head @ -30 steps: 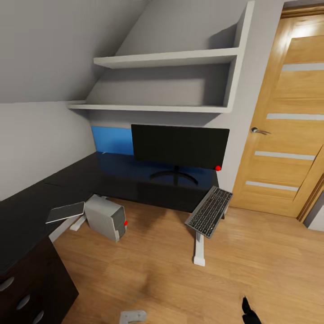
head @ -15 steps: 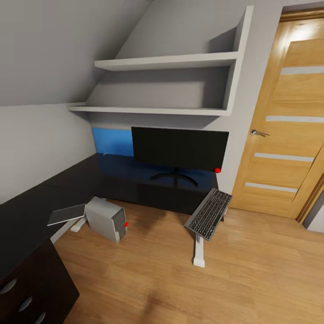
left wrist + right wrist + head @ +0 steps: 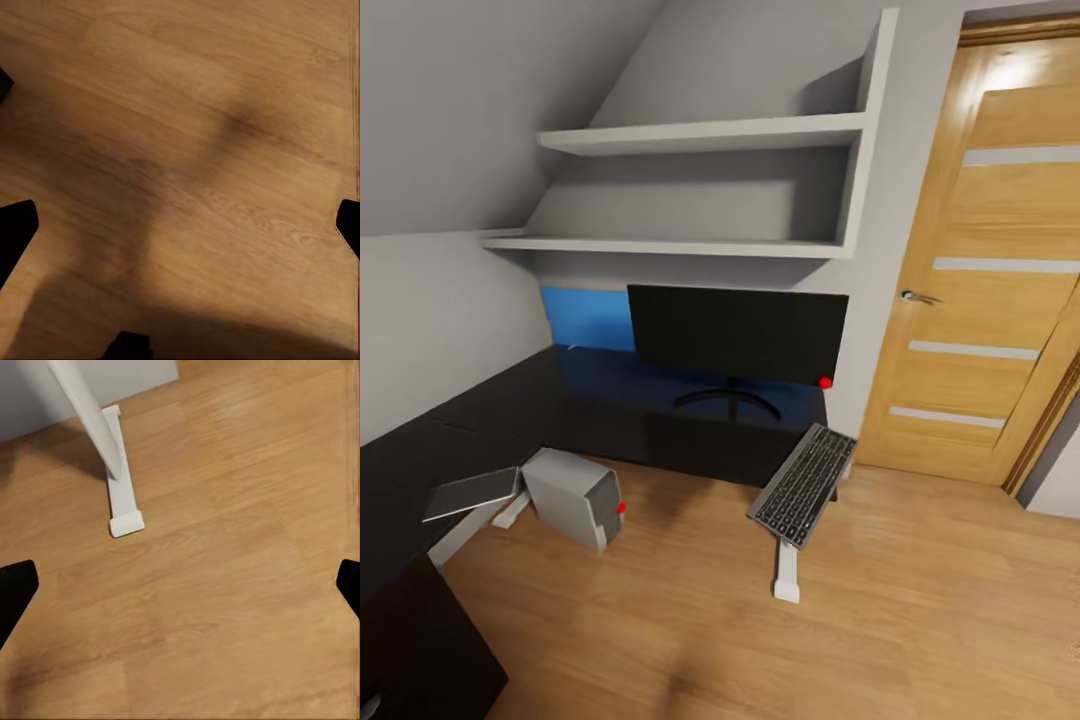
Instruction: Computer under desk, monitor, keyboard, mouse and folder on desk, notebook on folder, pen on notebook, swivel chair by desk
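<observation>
The monitor (image 3: 735,335) stands on the black desk (image 3: 510,410) under the wall shelves. At the desk's right end the keyboard (image 3: 803,485) hangs at a slant above a white desk leg (image 3: 787,575). The light grey computer (image 3: 573,497) sits on the wooden floor by the desk's inner corner. A thin grey notebook (image 3: 472,493) overhangs the desk edge beside it. Above bare floor, my left gripper (image 3: 180,225) is open, its dark fingertips (image 3: 15,232) far apart. My right gripper (image 3: 180,585) is open too, over floor near the white leg's foot (image 3: 124,487).
A blue wall panel (image 3: 585,318) sits behind the monitor. Two white shelves (image 3: 700,185) hang above the desk. A wooden door (image 3: 980,270) stands shut at the right. Wooden floor (image 3: 920,600) stretches in front of the desk and door.
The head view has swung to the right, so desk, monitor, keyboard and computer sit further left in the picture. The arm parts seen at its lower edge have left it.
</observation>
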You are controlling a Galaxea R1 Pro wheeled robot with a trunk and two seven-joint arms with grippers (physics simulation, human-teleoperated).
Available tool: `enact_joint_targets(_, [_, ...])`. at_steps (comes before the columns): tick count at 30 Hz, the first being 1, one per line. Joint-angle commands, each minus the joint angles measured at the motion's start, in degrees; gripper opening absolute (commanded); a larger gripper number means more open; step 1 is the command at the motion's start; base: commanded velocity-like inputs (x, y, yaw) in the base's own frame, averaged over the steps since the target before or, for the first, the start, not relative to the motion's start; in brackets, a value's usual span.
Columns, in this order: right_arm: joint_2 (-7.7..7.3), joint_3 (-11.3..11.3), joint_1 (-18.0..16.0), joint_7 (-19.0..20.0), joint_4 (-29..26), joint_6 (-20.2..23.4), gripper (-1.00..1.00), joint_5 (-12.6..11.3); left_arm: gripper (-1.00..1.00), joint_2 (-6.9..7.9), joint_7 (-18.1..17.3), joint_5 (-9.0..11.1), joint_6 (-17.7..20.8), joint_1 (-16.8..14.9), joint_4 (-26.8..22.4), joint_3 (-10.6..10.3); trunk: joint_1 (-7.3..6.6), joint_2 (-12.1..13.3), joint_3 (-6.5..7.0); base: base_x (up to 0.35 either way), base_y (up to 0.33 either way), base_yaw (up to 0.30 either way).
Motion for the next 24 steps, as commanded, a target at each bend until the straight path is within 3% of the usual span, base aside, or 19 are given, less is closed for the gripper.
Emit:
enact_joint_targets(1, [-0.04,0.3,-0.1,0.3,0.1,-0.2,1.00,-0.6,1.00,0.04,0.4,0.4,-0.4,-0.1,0.1,-0.4,0.02,0.0,-0.06,0.233,-0.245,-0.238])
enact_joint_targets(2, [-0.03,0.3,-0.1,0.3,0.2,-0.2,1.00,-0.6,1.00,0.00,0.4,-0.6,-0.4,-0.1,0.3,-0.4,0.02,0.0,-0.06,0.231,-0.245,-0.260])
enact_joint_targets(5, [-0.03,0.3,-0.1,0.3,0.2,-0.2,1.00,-0.6,1.00,-0.01,0.4,-1.0,-0.4,-0.1,0.4,-0.4,0.02,0.0,-0.06,0.167,-0.183,-0.265])
enact_joint_targets(18, [-0.10,0.2,0.0,0.2,0.3,-0.1,1.00,-0.6,1.00,-0.07,0.1,-1.2,-0.4,-0.1,0.6,-0.7,0.02,0.0,-0.08,0.017,-0.018,-0.276])
enact_joint_targets(24, [0.10,0.3,0.0,0.1,0.3,-0.1,1.00,-0.4,1.00,-0.69,0.1,-1.2,-0.4,-0.1,3.8,-1.2,0.02,0.0,-0.12,0.000,0.000,-0.056])
